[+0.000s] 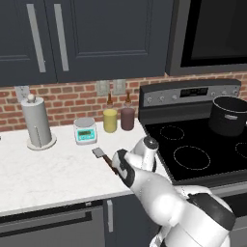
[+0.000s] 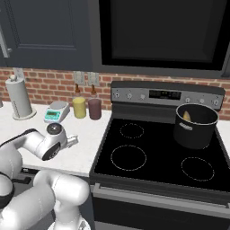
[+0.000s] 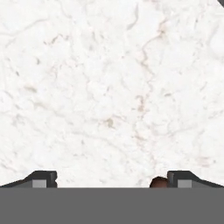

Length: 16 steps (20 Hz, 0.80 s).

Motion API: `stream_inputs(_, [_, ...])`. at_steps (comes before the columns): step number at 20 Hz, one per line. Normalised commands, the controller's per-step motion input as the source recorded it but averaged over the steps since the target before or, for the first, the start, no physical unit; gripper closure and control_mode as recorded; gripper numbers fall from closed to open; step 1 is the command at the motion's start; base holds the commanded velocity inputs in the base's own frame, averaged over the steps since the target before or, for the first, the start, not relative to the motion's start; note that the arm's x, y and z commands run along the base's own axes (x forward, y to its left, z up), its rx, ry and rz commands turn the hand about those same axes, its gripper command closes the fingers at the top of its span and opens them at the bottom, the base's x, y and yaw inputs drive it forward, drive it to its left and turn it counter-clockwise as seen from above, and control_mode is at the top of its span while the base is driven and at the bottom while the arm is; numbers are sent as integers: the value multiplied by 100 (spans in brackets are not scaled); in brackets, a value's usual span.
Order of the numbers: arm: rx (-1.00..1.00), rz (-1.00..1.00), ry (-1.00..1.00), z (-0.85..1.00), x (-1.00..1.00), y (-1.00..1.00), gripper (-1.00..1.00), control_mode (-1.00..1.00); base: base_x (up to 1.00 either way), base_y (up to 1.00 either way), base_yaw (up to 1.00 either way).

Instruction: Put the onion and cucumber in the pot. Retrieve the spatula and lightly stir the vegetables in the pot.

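The spatula [image 1: 100,153] lies on the white marble counter [image 1: 53,169], its grey blade toward the wall. Its dark brown handle runs under my wrist. In the hand view my gripper [image 3: 112,181] is open, pointing straight down at the counter. The end of the spatula's handle [image 3: 158,182] sits just inside the right fingertip [image 3: 183,179], and nothing is gripped. The dark pot [image 2: 196,128] stands on the stove's back right burner. A yellowish-green piece that looks like the cucumber [image 2: 187,116] shows inside it. The onion is hidden.
Along the brick wall stand a paper towel holder [image 1: 37,123], a small kitchen scale [image 1: 85,130], a yellow jar [image 1: 110,120] and a dark red jar [image 1: 127,118]. The black stove top [image 1: 193,149] lies right of the counter.
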Motion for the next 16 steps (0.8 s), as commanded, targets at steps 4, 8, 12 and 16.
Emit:
stream_inputs(4, [22,-48,9,3,-40,80,-100,-100,0,0,0])
stream_inputs(8, [22,-46,7,4,-38,77,-100,-100,0,0,0])
stream_inputs(12, [8,-47,5,0,-3,81,-100,-100,0,0,0])
stream_inputs(16, [0,-47,4,-8,0,71,-100,-100,0,0,0])
